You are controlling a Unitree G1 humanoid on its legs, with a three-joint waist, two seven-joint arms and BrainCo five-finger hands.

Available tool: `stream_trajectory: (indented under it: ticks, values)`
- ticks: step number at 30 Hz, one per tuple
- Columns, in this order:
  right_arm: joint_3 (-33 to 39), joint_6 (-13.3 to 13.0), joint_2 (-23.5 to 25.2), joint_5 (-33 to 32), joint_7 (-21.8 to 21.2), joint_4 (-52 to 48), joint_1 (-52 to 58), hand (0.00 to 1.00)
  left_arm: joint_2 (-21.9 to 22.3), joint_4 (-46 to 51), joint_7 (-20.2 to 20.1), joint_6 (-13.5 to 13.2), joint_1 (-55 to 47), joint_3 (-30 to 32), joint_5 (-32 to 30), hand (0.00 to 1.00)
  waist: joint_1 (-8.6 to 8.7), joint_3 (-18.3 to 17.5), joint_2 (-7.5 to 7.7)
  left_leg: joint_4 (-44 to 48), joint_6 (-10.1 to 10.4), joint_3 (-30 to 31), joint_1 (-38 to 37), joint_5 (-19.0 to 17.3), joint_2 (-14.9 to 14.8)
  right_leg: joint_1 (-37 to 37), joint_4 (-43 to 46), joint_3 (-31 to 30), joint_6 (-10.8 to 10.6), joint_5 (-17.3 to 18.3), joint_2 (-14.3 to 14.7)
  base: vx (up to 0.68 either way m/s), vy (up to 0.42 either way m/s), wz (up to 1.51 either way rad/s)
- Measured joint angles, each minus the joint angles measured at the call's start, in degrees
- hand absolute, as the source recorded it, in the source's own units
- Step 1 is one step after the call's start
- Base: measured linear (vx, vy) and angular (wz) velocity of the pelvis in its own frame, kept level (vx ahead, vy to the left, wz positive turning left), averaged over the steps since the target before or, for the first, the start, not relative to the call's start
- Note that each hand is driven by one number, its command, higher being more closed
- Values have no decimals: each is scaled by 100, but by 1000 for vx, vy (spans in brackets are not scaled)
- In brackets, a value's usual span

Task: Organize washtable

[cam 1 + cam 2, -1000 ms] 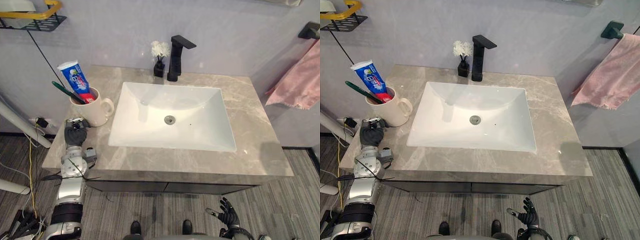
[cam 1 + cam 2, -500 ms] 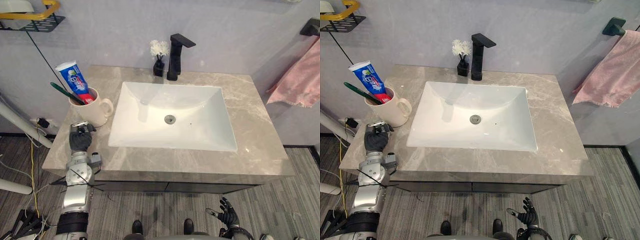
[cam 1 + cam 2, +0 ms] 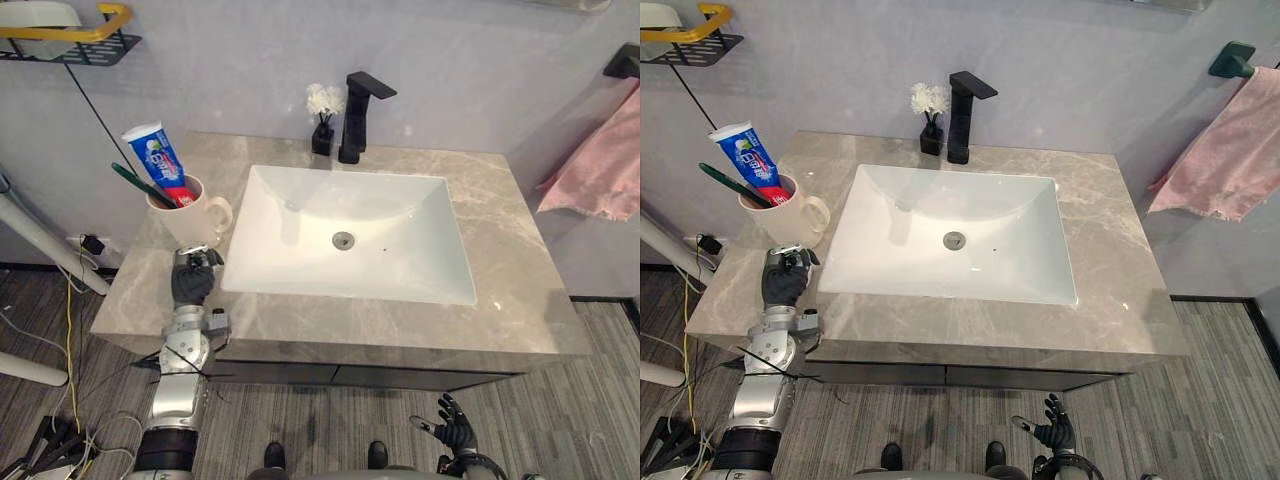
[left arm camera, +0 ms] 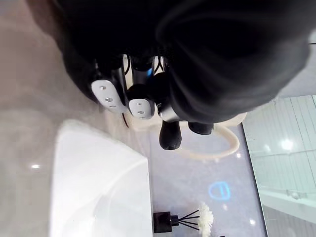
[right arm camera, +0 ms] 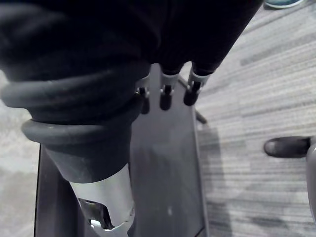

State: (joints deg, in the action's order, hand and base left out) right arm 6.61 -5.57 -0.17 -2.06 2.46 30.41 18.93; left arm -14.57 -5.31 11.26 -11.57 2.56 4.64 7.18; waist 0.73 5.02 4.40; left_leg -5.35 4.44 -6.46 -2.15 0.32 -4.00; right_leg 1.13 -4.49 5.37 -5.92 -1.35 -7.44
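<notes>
While the right hand (image 3: 455, 432) hangs low over the floor, fingers spread and empty, the left hand (image 3: 191, 283) is over the front left of the washtable (image 3: 500, 300).
Its fingers are curled in around nothing, right next to the cream mug (image 3: 195, 215); can't tell if they touch. The mug stands upright left of the sink (image 3: 400, 270), with a toothpaste tube (image 3: 160, 162) and green toothbrush (image 3: 140, 184) poking out. Further back are a black faucet (image 3: 352, 115) and a little diffuser (image 3: 321, 135).
</notes>
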Motion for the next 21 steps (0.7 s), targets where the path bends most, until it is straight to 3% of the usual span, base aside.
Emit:
stream_trajectory:
  ticks: [6,13,21]
  values:
    - [2,45,-1,2,0,30,-3,0,-78,-152,-10,15,125,-7,-7,100,-7,-2,-2,0,0,11,-4,4,2,56,-78,29,-7,-34,0,-11,-6,1]
    - [6,61,-13,3,2,206,-26,0,-516,-618,6,131,548,108,-9,100,18,-12,19,-1,3,-27,42,5,0,-22,-76,-25,-2,-50,4,-28,-16,-4]
    - [21,100,-12,3,3,247,-113,0,-597,-687,30,167,579,404,-4,100,103,-7,21,1,2,-93,63,4,-1,-51,-82,-91,-3,-77,6,-7,-8,-4]
